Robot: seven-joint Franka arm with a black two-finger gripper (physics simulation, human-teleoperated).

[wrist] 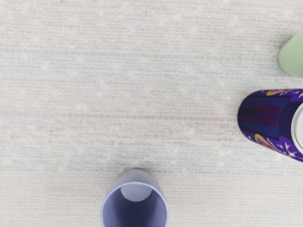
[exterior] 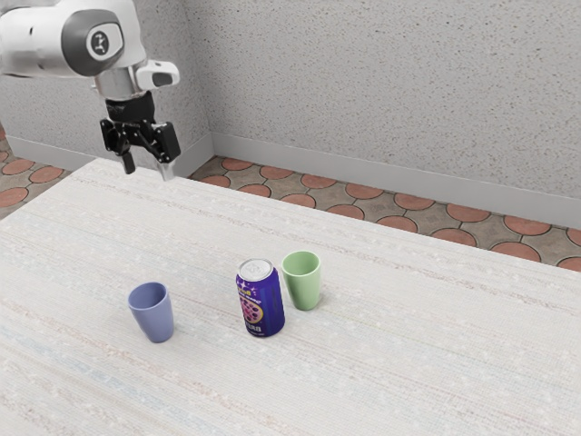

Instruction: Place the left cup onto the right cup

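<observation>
A lavender-blue cup [exterior: 152,312] stands upright on the table toward the exterior view's left. A light green cup [exterior: 301,279] stands upright further to the exterior view's right. My black gripper [exterior: 145,167] hangs high above the table's far left part, well away from both cups, open with nothing between its fingers. In the wrist view I look down into the blue cup [wrist: 135,205], with the green cup's edge [wrist: 292,54] showing beyond the can.
A purple soda can [exterior: 260,298] stands upright between the two cups, close beside the green one; it appears in the wrist view too [wrist: 273,122]. The pale wood-grain table [exterior: 436,363] has open room to the exterior view's right. Tiled floor lies beyond the far edge.
</observation>
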